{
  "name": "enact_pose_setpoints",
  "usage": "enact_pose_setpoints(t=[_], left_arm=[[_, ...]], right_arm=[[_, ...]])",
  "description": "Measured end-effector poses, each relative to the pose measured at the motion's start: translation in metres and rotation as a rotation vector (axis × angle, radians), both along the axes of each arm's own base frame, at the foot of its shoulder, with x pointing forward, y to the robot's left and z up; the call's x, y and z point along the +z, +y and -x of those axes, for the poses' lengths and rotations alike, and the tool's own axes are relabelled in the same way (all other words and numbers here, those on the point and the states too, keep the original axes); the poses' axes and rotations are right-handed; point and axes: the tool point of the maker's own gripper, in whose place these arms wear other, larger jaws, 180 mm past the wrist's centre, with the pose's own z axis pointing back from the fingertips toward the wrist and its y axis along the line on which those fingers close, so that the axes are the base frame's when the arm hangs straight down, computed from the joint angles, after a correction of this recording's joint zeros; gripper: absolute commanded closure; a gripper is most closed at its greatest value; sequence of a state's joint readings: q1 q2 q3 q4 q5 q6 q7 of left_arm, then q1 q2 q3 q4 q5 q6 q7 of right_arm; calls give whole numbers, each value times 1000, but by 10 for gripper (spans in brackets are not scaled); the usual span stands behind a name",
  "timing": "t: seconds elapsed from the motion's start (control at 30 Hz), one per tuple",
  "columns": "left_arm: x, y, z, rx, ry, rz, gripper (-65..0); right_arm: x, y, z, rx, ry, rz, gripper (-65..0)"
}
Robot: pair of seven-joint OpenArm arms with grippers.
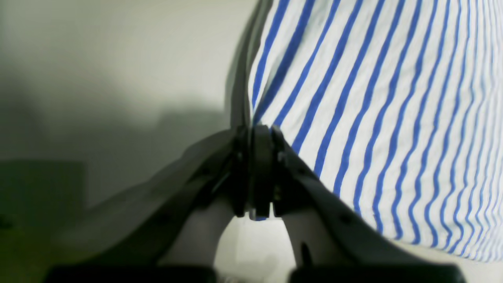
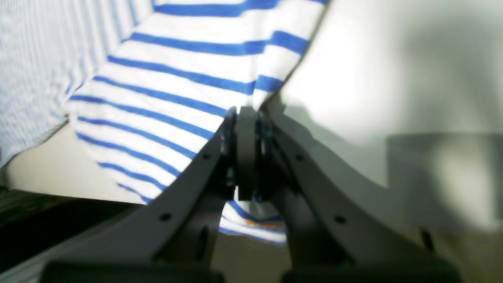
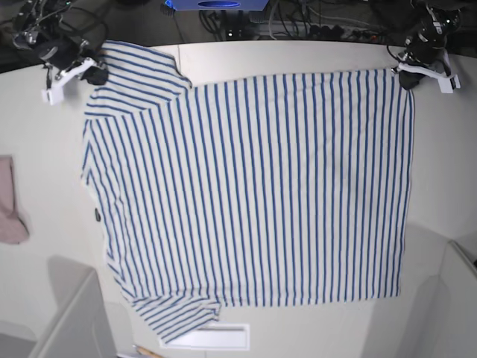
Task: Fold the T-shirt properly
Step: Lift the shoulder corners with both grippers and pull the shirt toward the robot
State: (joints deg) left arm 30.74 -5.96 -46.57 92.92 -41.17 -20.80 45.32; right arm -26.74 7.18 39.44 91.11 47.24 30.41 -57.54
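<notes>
- Pale, off-white table [image 3: 246,58] fills the base view, with dark cables and gear along its far edge.
- The T-shirt [image 3: 253,186], white with thin blue stripes, lies spread flat over most of that table, stretching between the two grippers, which sit at its two far corners.
- A small dark tag [image 3: 98,215] shows at the shirt's edge on the base view's left, well to the near side of the right gripper.
- One sleeve lies just beside the right gripper at the far left; the other sleeve sticks out at the near left, well apart from both grippers.
- The right gripper [image 2: 246,114] has its jaws pressed together on a striped edge of the shirt; in the right wrist view the cloth runs up and away from the fingertips and a bit of it hangs below them.
- The left gripper [image 1: 259,129] is likewise clamped tight on the shirt's edge; in the left wrist view the striped cloth spreads away to the right of the fingertips, with bare table to their left.
- A small plain pink cloth [image 3: 10,201] lies at the base view's left edge, apart from the shirt and well to the near side of the right gripper.
</notes>
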Motion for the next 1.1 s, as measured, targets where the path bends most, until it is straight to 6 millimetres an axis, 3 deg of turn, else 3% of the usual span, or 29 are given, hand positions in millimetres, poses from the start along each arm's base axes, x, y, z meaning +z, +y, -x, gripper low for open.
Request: enact_pose_setpoints(t=[0.1, 0.3, 0.4, 0.57, 0.77, 1.1], left_arm=[[7, 1, 5, -9, 11, -26, 0], [22, 0, 10, -42, 8, -66, 0], [28, -1, 17, -60, 21, -86, 0], [38, -3, 7, -77, -12, -105, 0], [45, -3, -11, -80, -56, -112, 0], [61, -3, -44, -49, -146, -118, 0]], right_arm=[[7, -3, 8, 24, 21, 45, 0], [28, -1, 0, 62, -36, 94, 0], [35, 8, 4, 81, -30, 98, 0], [53, 13, -17, 100, -103, 119, 0], [54, 17, -23, 97, -115, 111, 0], [69, 21, -61, 113, -181, 105, 0]])
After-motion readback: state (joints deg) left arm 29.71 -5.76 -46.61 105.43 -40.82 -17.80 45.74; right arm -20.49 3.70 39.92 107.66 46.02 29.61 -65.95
